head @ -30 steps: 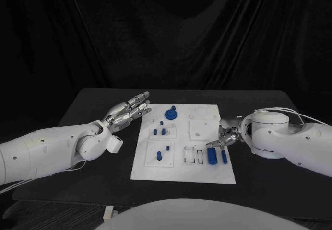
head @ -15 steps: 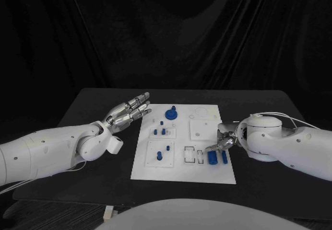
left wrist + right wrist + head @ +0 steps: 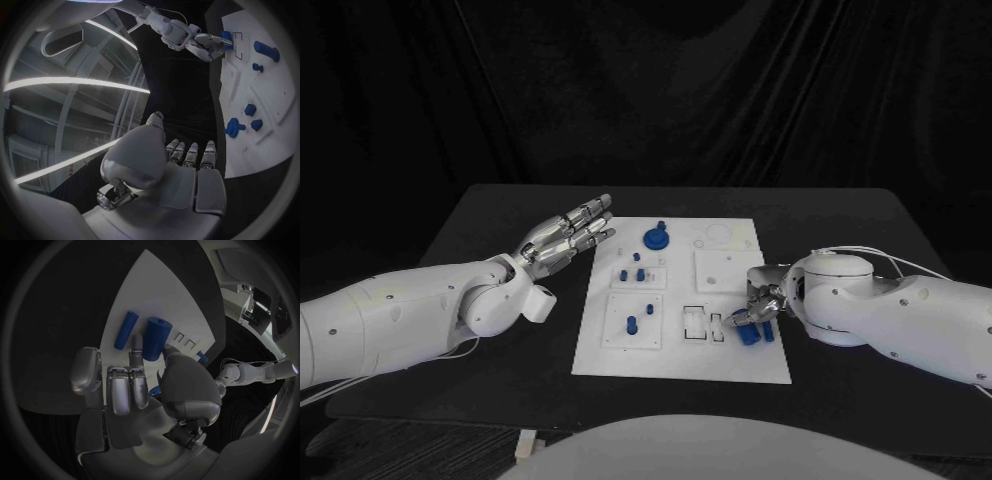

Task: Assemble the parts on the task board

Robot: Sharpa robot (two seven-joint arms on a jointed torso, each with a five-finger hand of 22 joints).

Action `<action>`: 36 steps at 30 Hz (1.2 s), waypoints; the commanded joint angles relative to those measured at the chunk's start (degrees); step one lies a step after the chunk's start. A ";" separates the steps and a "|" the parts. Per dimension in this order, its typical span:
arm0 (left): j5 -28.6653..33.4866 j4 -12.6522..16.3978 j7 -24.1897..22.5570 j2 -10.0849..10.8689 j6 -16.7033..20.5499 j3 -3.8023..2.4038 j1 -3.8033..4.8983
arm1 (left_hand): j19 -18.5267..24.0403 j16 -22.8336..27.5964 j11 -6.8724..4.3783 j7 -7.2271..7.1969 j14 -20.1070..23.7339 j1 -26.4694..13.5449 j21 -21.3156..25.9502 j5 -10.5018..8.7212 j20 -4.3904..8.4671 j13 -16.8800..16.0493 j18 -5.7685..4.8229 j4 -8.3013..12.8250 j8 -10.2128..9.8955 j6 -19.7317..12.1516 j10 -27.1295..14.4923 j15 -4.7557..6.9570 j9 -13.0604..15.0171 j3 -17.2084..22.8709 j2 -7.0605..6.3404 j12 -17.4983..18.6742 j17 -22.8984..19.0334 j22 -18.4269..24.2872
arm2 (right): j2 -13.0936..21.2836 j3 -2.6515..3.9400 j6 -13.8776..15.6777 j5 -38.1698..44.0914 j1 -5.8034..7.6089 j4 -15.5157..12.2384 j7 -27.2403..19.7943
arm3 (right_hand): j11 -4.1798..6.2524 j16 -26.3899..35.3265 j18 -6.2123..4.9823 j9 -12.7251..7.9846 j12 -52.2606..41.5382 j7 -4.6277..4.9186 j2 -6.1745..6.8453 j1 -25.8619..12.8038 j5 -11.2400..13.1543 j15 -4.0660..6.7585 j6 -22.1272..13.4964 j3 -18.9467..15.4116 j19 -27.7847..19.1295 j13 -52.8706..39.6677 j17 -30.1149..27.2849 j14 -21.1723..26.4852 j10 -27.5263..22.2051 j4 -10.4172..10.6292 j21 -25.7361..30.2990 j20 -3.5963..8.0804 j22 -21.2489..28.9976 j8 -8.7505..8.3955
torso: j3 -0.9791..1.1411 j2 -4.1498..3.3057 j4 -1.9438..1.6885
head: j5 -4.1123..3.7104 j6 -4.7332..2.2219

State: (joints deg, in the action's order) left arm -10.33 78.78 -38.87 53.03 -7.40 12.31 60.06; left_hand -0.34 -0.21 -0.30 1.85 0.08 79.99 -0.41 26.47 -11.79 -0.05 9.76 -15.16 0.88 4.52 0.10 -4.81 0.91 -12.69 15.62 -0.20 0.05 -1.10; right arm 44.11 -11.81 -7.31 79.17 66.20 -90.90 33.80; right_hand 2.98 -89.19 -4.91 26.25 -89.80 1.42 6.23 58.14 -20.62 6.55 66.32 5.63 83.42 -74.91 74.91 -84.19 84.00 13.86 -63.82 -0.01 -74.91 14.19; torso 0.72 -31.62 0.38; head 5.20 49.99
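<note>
At the task board's (image 3: 678, 355) near right corner, the right hand (image 3: 759, 310) has slid nearer over 2 blue cylinders (image 3: 750, 332), fingers curled; grip uncertain. Left hand (image 3: 564, 234) stays open, unmoved.

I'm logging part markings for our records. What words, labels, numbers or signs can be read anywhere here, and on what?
None can be read. The white task board carries only thin outlines, no legible text, and the blue parts show no markings. Neither the left hand nor the right hand bears a readable label.
</note>
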 commanded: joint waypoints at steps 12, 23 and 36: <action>0.34 -0.14 -1.82 -0.25 -0.93 -0.05 -0.24 | -0.06 0.21 0.41 0.22 -0.08 0.93 0.03 0.60 0.03 0.05 0.51 0.49 0.16 0.24 -0.10 0.20 0.03 0.41 0.10 0.20 -0.05 -0.09 | 0.58 -0.09 8.96 -9.24 -0.54 -0.20 -0.06 | 0.50 1.12 -0.31 7.93 -0.20 -0.83 -0.93 7.11 -21.55 0.09 -3.27 6.42 -0.70 -15.09 12.38 -5.20 6.00 -7.30 1.36 0.19 -8.18 3.49 | 0.01 -0.02 0.01 | 0.09 0.01; 0.34 -0.18 -1.71 -0.18 -0.99 -0.05 -0.29 | -0.07 0.21 0.41 0.23 -0.08 1.06 0.02 0.76 -0.01 0.05 0.51 0.63 0.16 0.24 -0.10 0.18 0.03 0.48 0.09 0.20 -0.05 -0.11 | 3.68 -0.08 14.52 -22.37 2.59 -3.97 -0.25 | 0.53 1.24 -0.33 9.90 -0.20 -0.76 -0.76 5.41 -25.95 0.13 -3.98 8.96 -0.70 -15.09 12.21 -5.18 6.00 -8.05 1.56 0.26 -8.13 4.34 | 0.01 0.00 0.05 | 0.23 0.01; 0.34 -0.19 -1.60 -0.39 -1.18 -0.05 -0.33 | -0.08 0.21 0.43 0.23 -0.08 1.15 0.02 0.87 -0.06 0.05 0.51 0.73 0.16 0.26 -0.10 0.17 0.03 0.54 0.08 0.20 -0.05 -0.13 | 1.29 -0.10 14.53 -29.06 3.10 -3.75 -0.05 | 0.35 1.52 -0.44 10.87 -0.20 -0.57 -1.28 1.32 -21.26 -0.02 -4.66 10.03 -0.83 -15.09 11.78 -5.10 6.00 -6.78 2.19 0.14 -7.96 4.21 | -0.02 0.01 0.01 | 0.03 0.01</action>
State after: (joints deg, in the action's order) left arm -10.33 78.50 -38.87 52.75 -7.85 12.31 59.80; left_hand -0.34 -0.21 -0.31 1.85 0.08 80.45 -0.41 27.14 -11.79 -0.09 9.76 -14.61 0.88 4.52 0.10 -4.81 0.90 -12.14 15.63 -0.20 0.09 -1.14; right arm 45.47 -11.92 6.42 52.96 69.53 -94.78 33.51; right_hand 2.91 -87.86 -4.92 37.05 -89.80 0.90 5.25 59.58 -41.99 6.44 61.92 8.02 82.82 -74.94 74.91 -83.93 83.69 14.44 -61.89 0.19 -74.90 18.35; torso 0.72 -31.60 0.41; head 5.23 49.99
